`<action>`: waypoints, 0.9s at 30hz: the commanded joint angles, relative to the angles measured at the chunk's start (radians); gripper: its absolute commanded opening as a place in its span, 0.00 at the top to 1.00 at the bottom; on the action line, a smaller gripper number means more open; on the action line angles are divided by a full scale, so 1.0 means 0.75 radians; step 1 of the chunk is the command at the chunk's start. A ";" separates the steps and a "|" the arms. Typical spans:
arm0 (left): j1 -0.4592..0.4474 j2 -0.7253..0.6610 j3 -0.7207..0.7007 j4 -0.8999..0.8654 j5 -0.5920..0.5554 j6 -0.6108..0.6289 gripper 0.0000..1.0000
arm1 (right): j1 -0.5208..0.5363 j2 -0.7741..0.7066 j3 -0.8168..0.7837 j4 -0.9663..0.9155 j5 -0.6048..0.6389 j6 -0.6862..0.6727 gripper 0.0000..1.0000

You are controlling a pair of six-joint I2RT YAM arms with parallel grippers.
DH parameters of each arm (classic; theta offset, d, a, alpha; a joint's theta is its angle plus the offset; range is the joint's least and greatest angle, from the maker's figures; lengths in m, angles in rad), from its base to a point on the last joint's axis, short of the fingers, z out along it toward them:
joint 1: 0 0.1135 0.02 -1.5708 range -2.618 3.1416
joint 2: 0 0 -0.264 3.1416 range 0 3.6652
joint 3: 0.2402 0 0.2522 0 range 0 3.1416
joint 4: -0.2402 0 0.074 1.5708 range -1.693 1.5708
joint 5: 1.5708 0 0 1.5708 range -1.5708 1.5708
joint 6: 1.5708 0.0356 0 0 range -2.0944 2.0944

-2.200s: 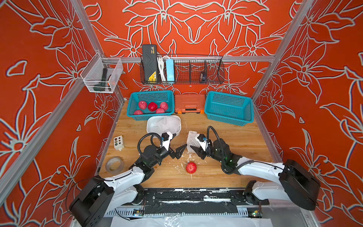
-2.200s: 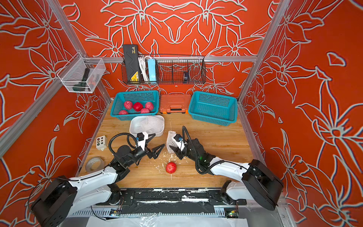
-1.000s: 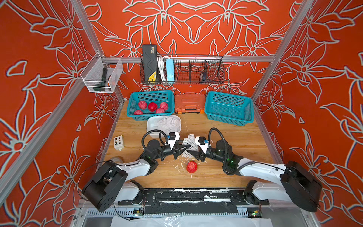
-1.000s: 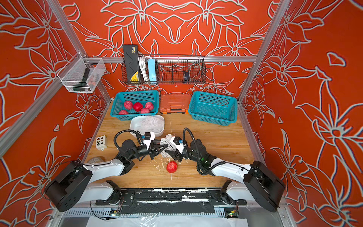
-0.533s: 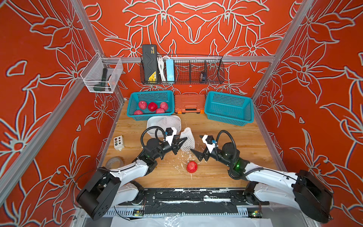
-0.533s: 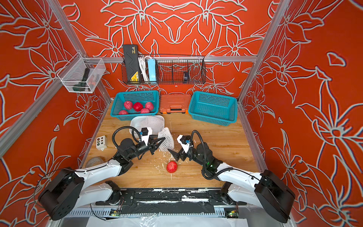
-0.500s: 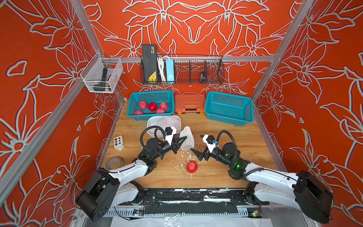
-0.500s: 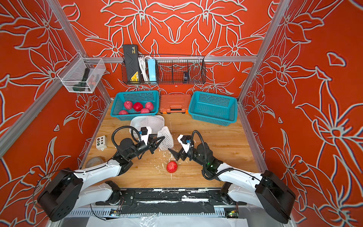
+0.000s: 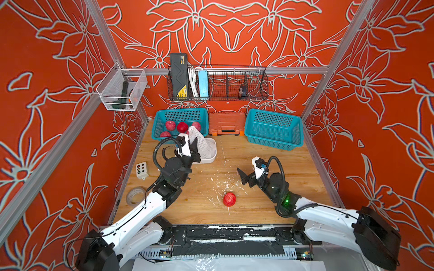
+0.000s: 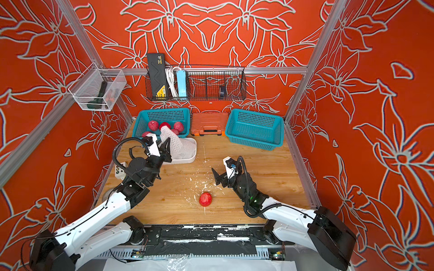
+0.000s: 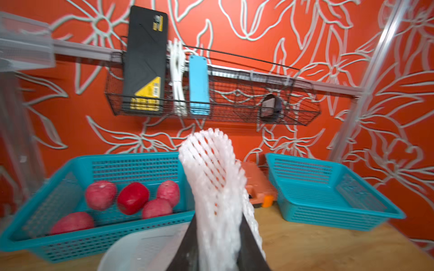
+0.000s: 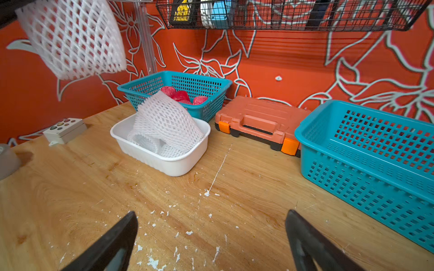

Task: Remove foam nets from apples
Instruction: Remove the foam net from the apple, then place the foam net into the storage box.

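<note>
Foam net [image 11: 211, 169] pinched in left tool [image 11: 218, 234], right tool [image 12: 211, 234] well apart

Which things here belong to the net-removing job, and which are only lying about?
Job: foam net held in left gripper; nets in white tray; loose apple; apples in teal basket.
Lying about: orange case; tape roll; button box; wire rack.

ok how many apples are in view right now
6: five apples in the teal basket behind the white tray, one apple loose on the table. The held foam net could hide another.
</note>
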 commanded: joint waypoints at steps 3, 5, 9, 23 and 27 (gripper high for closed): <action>0.036 0.177 0.227 -0.126 0.114 0.164 0.78 | -0.007 -0.040 -0.015 0.017 0.078 0.028 0.02; 0.032 0.247 0.296 -0.136 0.275 0.143 0.79 | -0.006 -0.035 -0.008 0.006 0.084 0.023 0.02; 0.031 0.369 0.360 -0.091 0.520 0.003 0.81 | -0.008 -0.010 0.007 0.000 0.084 0.016 0.02; 0.512 0.662 0.193 0.052 0.824 -0.371 0.87 | -0.008 0.049 0.062 -0.058 0.076 0.006 0.02; 0.574 0.720 0.178 0.023 0.834 -0.390 0.85 | -0.008 0.068 0.073 -0.061 0.077 0.011 0.02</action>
